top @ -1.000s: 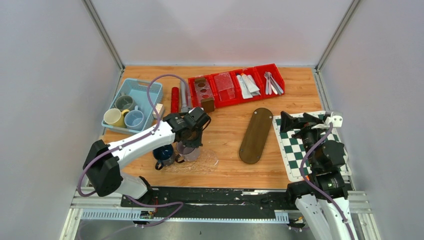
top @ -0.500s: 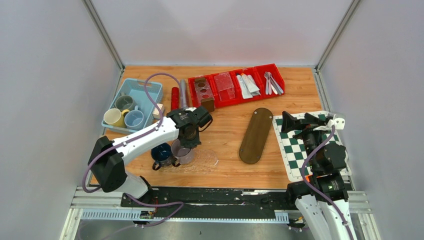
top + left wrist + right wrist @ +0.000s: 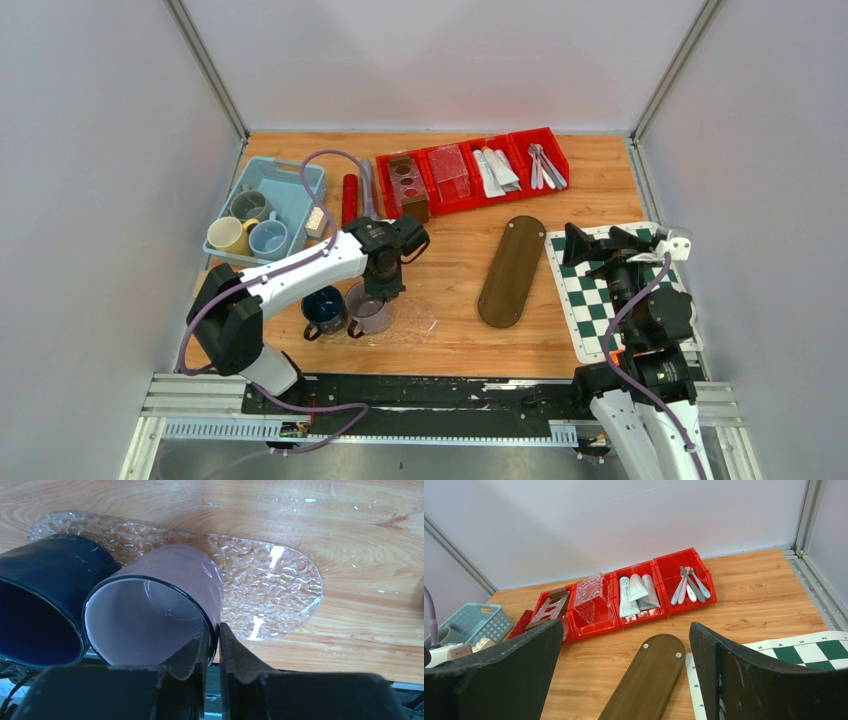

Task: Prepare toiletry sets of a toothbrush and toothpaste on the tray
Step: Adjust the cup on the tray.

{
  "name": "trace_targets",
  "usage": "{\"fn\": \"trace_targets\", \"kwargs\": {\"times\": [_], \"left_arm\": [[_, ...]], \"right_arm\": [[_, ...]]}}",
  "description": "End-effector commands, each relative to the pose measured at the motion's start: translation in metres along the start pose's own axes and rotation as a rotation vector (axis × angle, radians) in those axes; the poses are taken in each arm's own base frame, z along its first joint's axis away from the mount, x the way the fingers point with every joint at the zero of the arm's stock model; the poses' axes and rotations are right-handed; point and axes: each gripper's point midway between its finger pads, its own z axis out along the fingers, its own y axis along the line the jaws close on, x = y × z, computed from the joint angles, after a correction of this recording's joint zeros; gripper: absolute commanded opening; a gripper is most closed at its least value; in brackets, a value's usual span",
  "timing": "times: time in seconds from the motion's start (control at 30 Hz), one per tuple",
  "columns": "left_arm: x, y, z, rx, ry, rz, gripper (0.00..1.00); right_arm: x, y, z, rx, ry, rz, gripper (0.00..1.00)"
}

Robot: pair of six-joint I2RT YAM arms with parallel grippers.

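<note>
Lilac mug (image 3: 150, 605) rim sits inside left end effector (image 3: 214, 630) jaws, grip unclear; right end effector (image 3: 626, 627) gapes released above checkered mat (image 3: 585, 300) edge.

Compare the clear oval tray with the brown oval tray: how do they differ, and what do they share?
The clear tray is see-through and dimpled; the brown tray is opaque and smooth. The clear tray carries a dark blue mug and a mauve mug; the brown tray holds nothing. The clear tray lies across the table, the brown tray nearly front to back. Both are long ovals lying flat.
</note>
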Motion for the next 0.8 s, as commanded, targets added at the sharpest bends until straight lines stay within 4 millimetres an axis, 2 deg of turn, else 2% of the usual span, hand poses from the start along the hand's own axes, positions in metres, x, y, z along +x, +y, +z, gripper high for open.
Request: {"fn": "trace_targets", "kwargs": {"times": [0.0,0.17,0.23,0.33,0.37,0.53,0.63,0.73,0.77], "left_arm": [[-0.005,-0.004,0.000,0.033,0.001,-0.014,0.22],[-0.004,-0.003,0.001,0.045,0.010,-0.020,0.26],[-0.004,-0.002,0.001,0.039,0.012,-0.022,0.32],[-0.008,-0.001,-0.005,0.042,-0.002,-0.017,0.47],[-0.009,-0.002,-0.007,0.048,-0.009,-0.012,0.49],[-0.023,-0.006,-0.031,0.128,-0.085,-0.003,0.66],[-0.031,-0.005,-0.042,0.157,-0.136,0.022,0.70],[-0.046,0.002,-0.056,0.151,-0.215,0.057,0.76],[-0.051,0.004,-0.062,0.152,-0.247,0.079,0.77]], "right_arm": [[-0.011,0.005,0.000,-0.020,-0.046,0.020,1.00],[-0.010,0.005,0.000,-0.021,-0.043,0.020,1.00],[-0.010,0.006,0.000,-0.022,-0.043,0.019,1.00],[-0.010,0.006,0.000,-0.022,-0.040,0.019,1.00],[-0.010,0.006,0.000,-0.024,-0.039,0.018,1.00],[-0.009,0.006,0.001,-0.024,-0.034,0.014,1.00],[-0.008,0.007,0.001,-0.031,-0.030,0.013,1.00],[-0.003,0.018,0.002,-0.091,-0.001,0.007,1.00],[0.002,0.028,0.002,-0.149,0.026,0.007,1.00]]}}
